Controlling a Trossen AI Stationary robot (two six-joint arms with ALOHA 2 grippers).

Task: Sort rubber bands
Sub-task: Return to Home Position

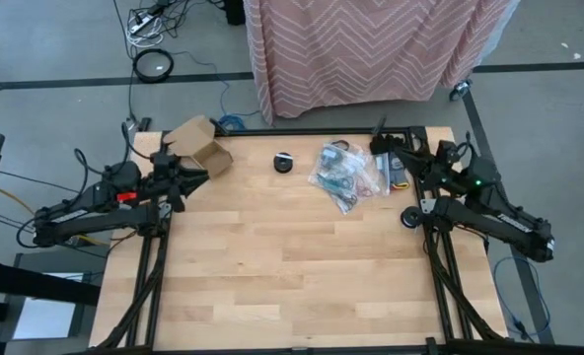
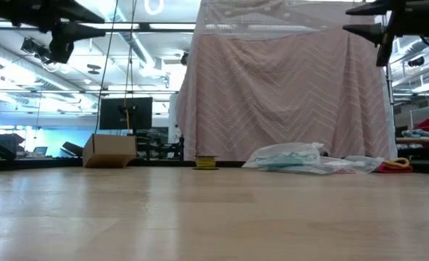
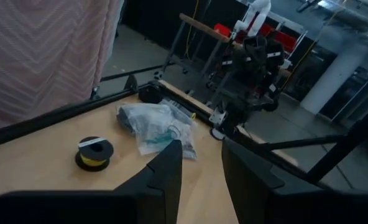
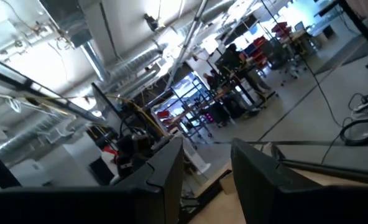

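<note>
The rubber bands lie inside clear crinkly plastic bags (image 1: 343, 174) heaped on the table's far right part; teal loops (image 3: 166, 132) show through one bag. The heap (image 2: 294, 158) rests flat on the wood. My left gripper (image 1: 199, 174) hovers above the table's far left, beside a cardboard box, pointing level toward the bags; its fingers (image 3: 202, 158) stand open with nothing between them. My right gripper (image 1: 385, 148) hovers above the far right corner beside the bags, and its fingers (image 4: 207, 155) are open and hold nothing, pointing slightly upward into the room.
An open cardboard box (image 1: 199, 144) stands at the far left. A small black round disc (image 1: 284, 163) with a yellow core (image 3: 94, 153) sits between box and bags. A pink zigzag cloth (image 1: 371, 44) hangs beyond the far edge. The wooden table (image 1: 292, 266) stretches toward the near edge.
</note>
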